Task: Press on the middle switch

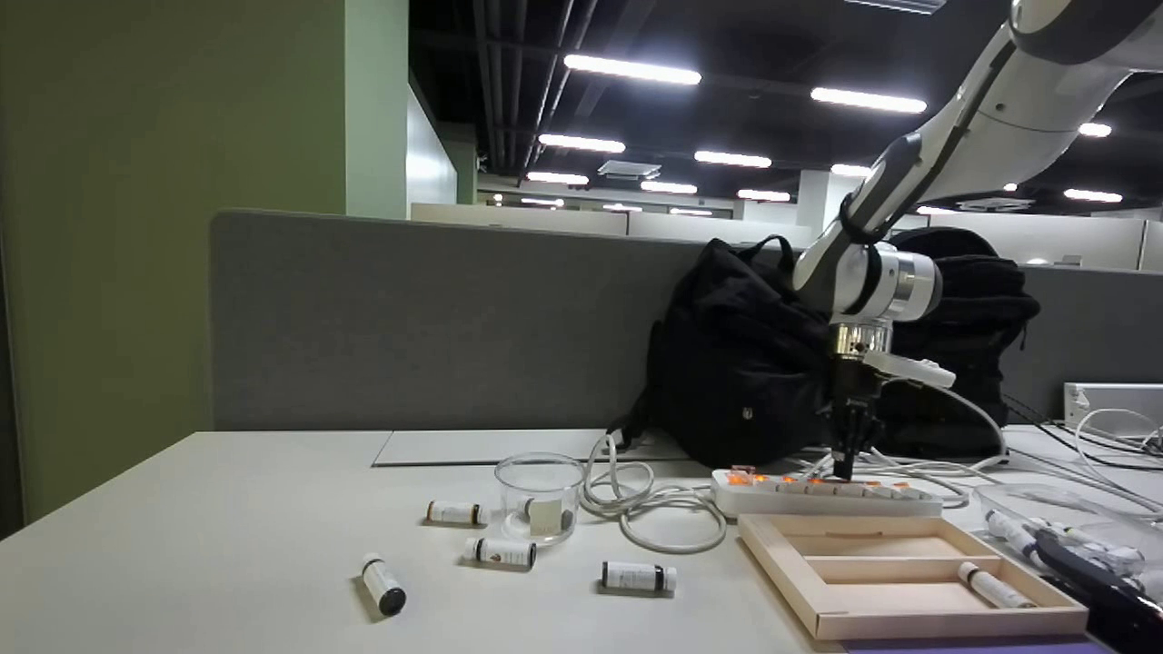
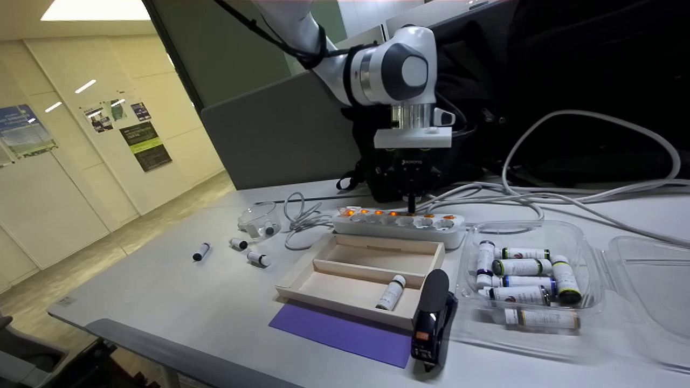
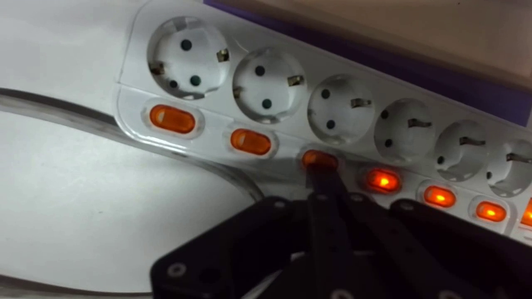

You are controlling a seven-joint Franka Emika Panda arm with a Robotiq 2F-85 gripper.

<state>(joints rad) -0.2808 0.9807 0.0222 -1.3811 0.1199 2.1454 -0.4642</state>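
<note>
A long white power strip [image 1: 827, 504] lies on the table; it also shows in an exterior view [image 2: 399, 233] and in the wrist view [image 3: 212, 128]. It has a row of small orange rocker switches beside round sockets. The middle switch [image 3: 318, 158], near the row's centre, looks unlit and is partly covered by my fingertips. Its right neighbour [image 3: 383, 180] in the wrist view glows. My gripper [image 3: 326, 178] is shut and empty, pointing down with its fingertips at this switch's lower edge. It shows in both exterior views [image 1: 843, 470] [image 2: 411, 207]. I cannot tell whether the switch is pressed in.
A two-compartment wooden tray [image 1: 777, 577] stands close in front of the strip. A clear container [image 2: 587, 269] with several small bottles and a black stapler-like tool [image 2: 434, 318] are near it. Cables [image 1: 668, 509] and black backpacks [image 1: 736, 363] lie beside and behind the strip.
</note>
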